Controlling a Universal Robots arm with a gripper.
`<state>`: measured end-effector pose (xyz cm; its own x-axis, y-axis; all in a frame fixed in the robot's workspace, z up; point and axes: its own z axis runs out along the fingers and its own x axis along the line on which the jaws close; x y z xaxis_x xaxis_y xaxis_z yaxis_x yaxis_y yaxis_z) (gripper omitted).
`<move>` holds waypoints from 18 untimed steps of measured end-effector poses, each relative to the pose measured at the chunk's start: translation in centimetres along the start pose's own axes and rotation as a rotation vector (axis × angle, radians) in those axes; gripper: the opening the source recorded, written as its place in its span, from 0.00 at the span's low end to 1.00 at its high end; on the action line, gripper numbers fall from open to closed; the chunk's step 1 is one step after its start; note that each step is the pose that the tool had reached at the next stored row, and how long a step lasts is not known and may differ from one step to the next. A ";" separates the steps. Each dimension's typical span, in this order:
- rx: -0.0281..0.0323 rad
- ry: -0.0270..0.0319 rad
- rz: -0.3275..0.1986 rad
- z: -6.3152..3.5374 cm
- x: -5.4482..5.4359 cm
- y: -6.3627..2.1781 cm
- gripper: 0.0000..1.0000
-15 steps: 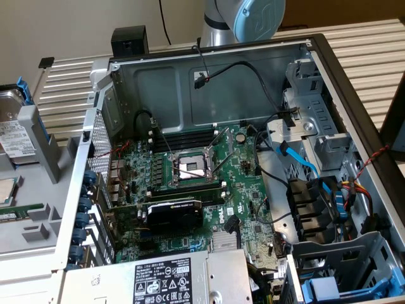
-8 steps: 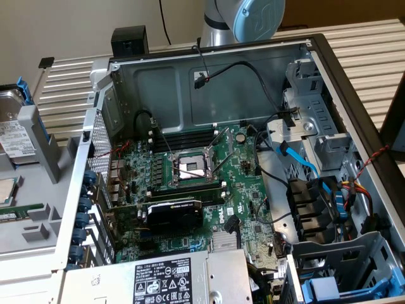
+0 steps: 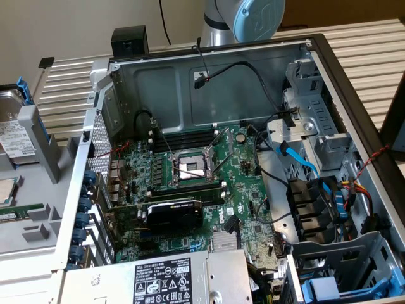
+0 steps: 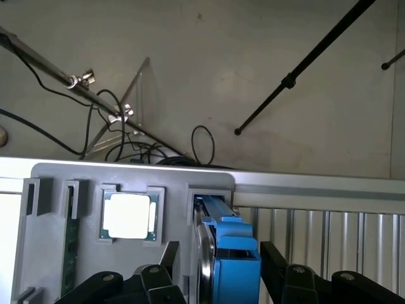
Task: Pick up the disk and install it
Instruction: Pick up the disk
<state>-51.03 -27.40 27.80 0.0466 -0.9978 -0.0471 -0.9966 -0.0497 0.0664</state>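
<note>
The claw [image 4: 218, 263] is seen closest in the wrist view. Its two black fingers [image 4: 171, 266] are held wide apart, and nothing is gripped. The disk [image 4: 235, 256] is found between them, stood on its edge in a slot of a grey holder [image 4: 50, 183]. Just beside the disk, a square chip [image 4: 130, 215] is laid flat in the same holder. The holder is set on the ribbed desk [image 4: 329, 228]. Past the desk edge, black cables [image 4: 126, 149] are spread on the floor [image 4: 253, 63].

In the exterior view, a silver box [image 3: 209, 272] with a warning label is seen nearest, inside the open computer case [image 3: 329, 69]. A green board [image 3: 190, 171] is laid behind it. The disk [image 3: 11, 136] is kept outside the case, at the exterior view's left. The arm [image 3: 243, 19] is seen behind the case.
</note>
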 end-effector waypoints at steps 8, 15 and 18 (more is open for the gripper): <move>-0.0012 -0.0001 0.000 0.00 0.0 0.00 0.53; -0.0011 0.0000 0.000 0.00 -0.1 -0.01 0.50; -0.0012 0.0000 0.000 0.00 -0.1 -0.01 0.43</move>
<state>-51.03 -27.30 27.80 0.0466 -0.9978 -0.0472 -0.9965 -0.0497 0.0676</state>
